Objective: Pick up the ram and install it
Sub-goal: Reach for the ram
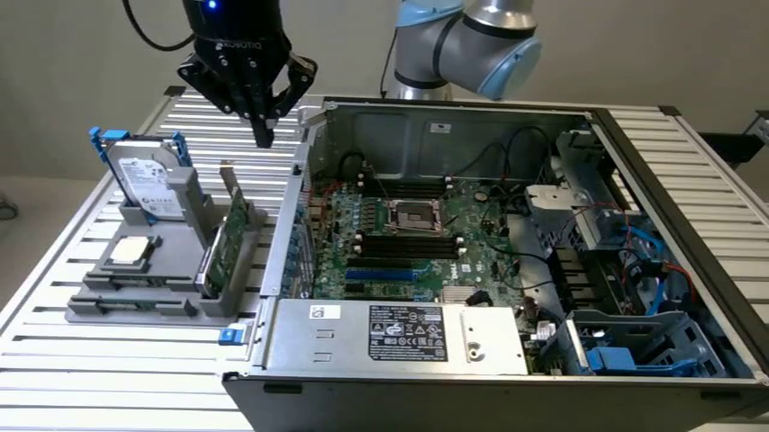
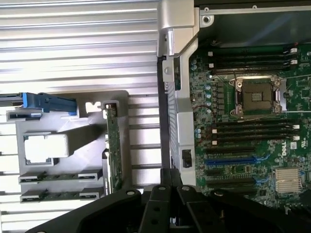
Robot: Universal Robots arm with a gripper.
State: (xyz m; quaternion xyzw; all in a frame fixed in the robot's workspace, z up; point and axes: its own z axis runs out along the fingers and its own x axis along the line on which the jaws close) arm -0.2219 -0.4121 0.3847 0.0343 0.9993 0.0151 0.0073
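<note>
Computer case (image 1: 445,135) partly out of view

A robotics lab bench: a ribbed aluminium worktable (image 1: 108,364) carries an opened desktop computer case (image 1: 420,135) at four o'clock in the exterior view, a grey parts fixture (image 1: 144,308) at nine, and a robot arm (image 1: 481,45) at twelve.

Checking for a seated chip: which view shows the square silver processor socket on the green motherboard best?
The wrist view: it looks straight down into the square silver processor socket, its dark middle plain. The exterior view shows the socket at a slant.
</note>
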